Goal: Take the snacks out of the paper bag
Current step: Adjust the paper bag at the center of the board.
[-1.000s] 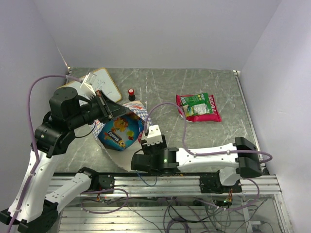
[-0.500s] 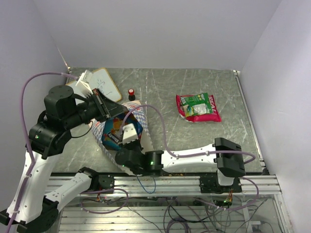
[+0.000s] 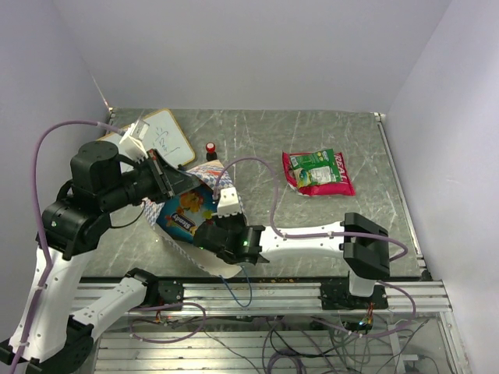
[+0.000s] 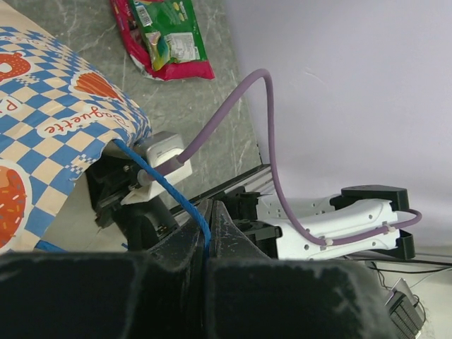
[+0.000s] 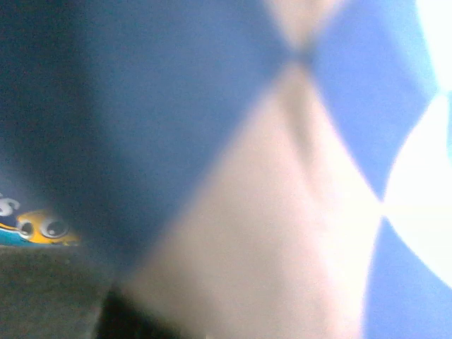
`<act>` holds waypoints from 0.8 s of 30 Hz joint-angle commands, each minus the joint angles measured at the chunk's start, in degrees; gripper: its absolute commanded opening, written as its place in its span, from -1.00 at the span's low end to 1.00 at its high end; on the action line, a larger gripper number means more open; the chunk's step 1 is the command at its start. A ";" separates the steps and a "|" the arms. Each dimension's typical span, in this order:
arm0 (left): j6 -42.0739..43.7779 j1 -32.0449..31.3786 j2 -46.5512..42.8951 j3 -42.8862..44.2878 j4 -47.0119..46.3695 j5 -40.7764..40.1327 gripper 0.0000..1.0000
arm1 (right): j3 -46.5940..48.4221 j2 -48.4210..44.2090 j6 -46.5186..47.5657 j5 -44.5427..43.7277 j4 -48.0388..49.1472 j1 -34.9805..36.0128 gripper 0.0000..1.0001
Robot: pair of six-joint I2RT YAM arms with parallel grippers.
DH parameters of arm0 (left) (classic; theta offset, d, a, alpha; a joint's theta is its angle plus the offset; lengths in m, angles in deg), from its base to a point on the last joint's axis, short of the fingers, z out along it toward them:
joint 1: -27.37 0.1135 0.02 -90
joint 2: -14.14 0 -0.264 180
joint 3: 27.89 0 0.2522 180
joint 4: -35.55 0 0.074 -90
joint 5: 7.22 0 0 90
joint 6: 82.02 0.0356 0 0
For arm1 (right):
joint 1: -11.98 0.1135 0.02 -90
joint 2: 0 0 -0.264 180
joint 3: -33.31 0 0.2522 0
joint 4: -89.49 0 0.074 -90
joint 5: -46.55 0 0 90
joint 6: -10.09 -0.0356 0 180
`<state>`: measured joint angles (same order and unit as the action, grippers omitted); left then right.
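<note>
While the left tool (image 4: 207,236) is closed tight on the thin blue cord handle (image 4: 166,191) of the paper bag (image 4: 49,113), the cord runs straight from the bag's checked rim down between its two fingers. This lifted side of the bag is just in front of the left tool, and the mouth stands open toward the right tool (image 3: 210,222). The right tool reaches into this mouth, and the paper hides its fingers. Its own camera gives only blurred blue and cream checks very close to the lens, so though the tool is nearly closed, I cannot tell whether it holds something. A blue-and-orange packet (image 3: 187,214) lies inside the bag, to the left of the right tool; whether they touch is not clear. A red packet (image 3: 343,183) with a green packet (image 3: 312,165) on top of it lies on the counter (image 3: 312,226), outside the bag, well apart from both tools and off to the right of the right tool. Beyond the left tool there is a white board (image 3: 168,134), and a small red-capped bottle (image 3: 210,148) stands upright near the far side of the bag.
</note>
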<state>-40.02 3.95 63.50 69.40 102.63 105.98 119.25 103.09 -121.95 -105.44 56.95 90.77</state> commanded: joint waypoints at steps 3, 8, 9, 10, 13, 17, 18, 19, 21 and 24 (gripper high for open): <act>4.75 -0.22 -1.02 4.94 3.02 -1.17 -0.86 | -5.94 -7.85 0.66 -1.63 -2.66 0.71 -0.68; 5.89 -0.22 -1.20 5.23 4.65 -0.81 -0.86 | -10.25 -11.60 4.74 2.35 4.12 -0.92 -0.59; 5.72 -0.22 -1.46 4.64 4.16 -0.68 -0.86 | -10.98 -12.18 8.80 4.38 7.74 -0.91 -0.57; 5.44 -0.22 -1.68 4.10 3.70 -0.51 -0.86 | -11.80 -12.85 12.42 7.76 12.21 -0.85 -0.55; 3.42 -0.22 -1.78 3.05 1.90 0.81 -0.86 | -13.44 -14.31 20.50 16.59 22.97 -0.32 -0.43; 3.04 -0.22 -1.92 2.30 -0.15 2.05 -0.86 | -13.36 -12.90 29.19 25.88 34.29 0.40 -0.23; 3.17 -0.22 -1.76 2.57 -0.12 2.05 -0.86 | -13.49 -12.12 32.56 29.97 38.07 0.36 -0.15; 3.33 -0.22 -1.38 2.93 0.05 2.02 -0.86 | -13.14 -11.25 37.09 35.75 40.66 0.18 -0.05; 3.25 -0.22 -0.77 3.66 0.06 2.10 -0.86 | -11.81 -9.65 48.71 45.96 44.47 0.12 0.05; 2.80 -0.22 -1.03 3.67 -1.58 2.41 -0.86 | -8.30 -7.54 54.38 48.49 44.91 -0.22 0.23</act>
<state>-36.46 3.93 63.26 71.41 106.65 105.48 106.82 92.75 -83.33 -68.96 93.25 90.98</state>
